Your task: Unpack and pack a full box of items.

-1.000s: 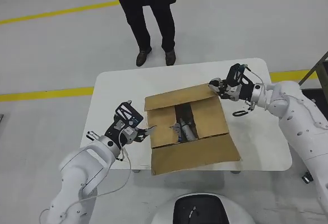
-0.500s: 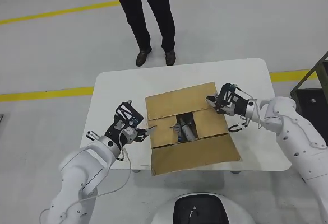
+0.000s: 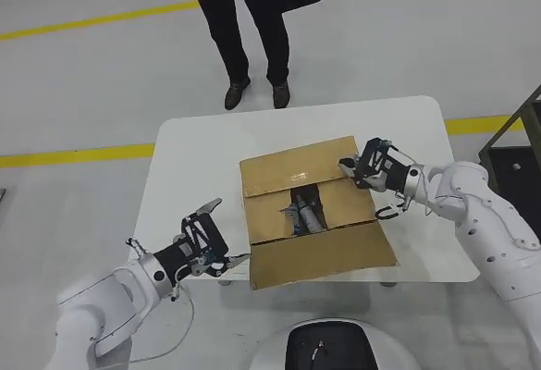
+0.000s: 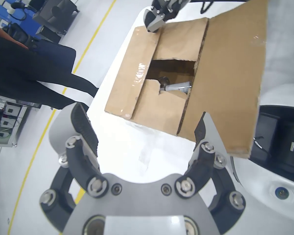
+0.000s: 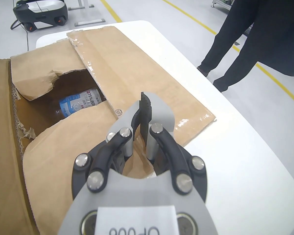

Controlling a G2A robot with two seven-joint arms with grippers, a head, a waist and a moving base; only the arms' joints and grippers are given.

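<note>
One white table (image 3: 205,148) | grey floor (image 3: 67,83), yellow lines (image 3: 57,157) | left claw (image 4: 140,113) apart | right claw (image 5: 145,99) together at box (image 3: 344,199) flap

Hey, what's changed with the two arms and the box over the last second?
The right gripper swung in from the raised corner of the far flap and pushed that flap down flatter, then held still. After that the left gripper, now open and empty, drew back from the box toward the robot. The box, the bottle inside and the table stayed put.
</note>
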